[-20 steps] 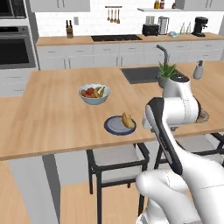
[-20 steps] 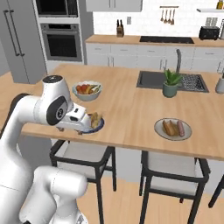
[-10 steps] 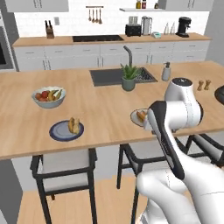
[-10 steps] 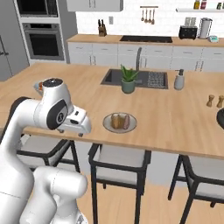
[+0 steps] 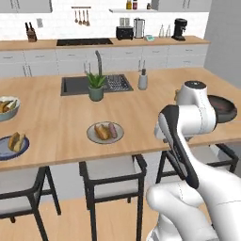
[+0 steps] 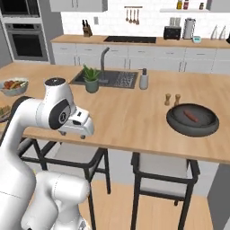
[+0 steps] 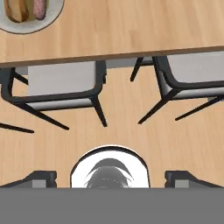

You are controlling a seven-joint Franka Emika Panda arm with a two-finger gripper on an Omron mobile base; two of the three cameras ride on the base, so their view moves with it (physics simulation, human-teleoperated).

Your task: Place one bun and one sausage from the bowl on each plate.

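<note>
Base has driven rightward along the desk (image 5: 56, 117) since the earlier frames: the whole scene slides left in both base views, so the camera moved, not the dishes. The dark bowl (image 6: 193, 120) has come into the right base view, near the desk's right end.

Arm: folded close over the base, hand held off the desk's near edge, a carrying posture for travel, as I judge it. Fingers (image 7: 43, 176) stand wide apart and hold nothing; the hand view looks down past them at floor and stools (image 7: 57, 89).

Dark bowl: holds one sausage (image 6: 191, 116); I cannot make out a bun inside. Salt and pepper shakers (image 6: 172, 99) stand just beside its far rim.

Pale grey plate (image 5: 105, 132): mid-desk, near the front edge, carrying a bun and a sausage side by side. Looks served.

Dark blue plate (image 5: 10, 144): far left, with a bun on it; sausage there hard to confirm.

White fruit bowl (image 5: 7, 107): behind the blue plate, untouched.

Judgement: empty open fingers plus the drive toward the bowl suggest a fetch for the remaining sausage.
</note>
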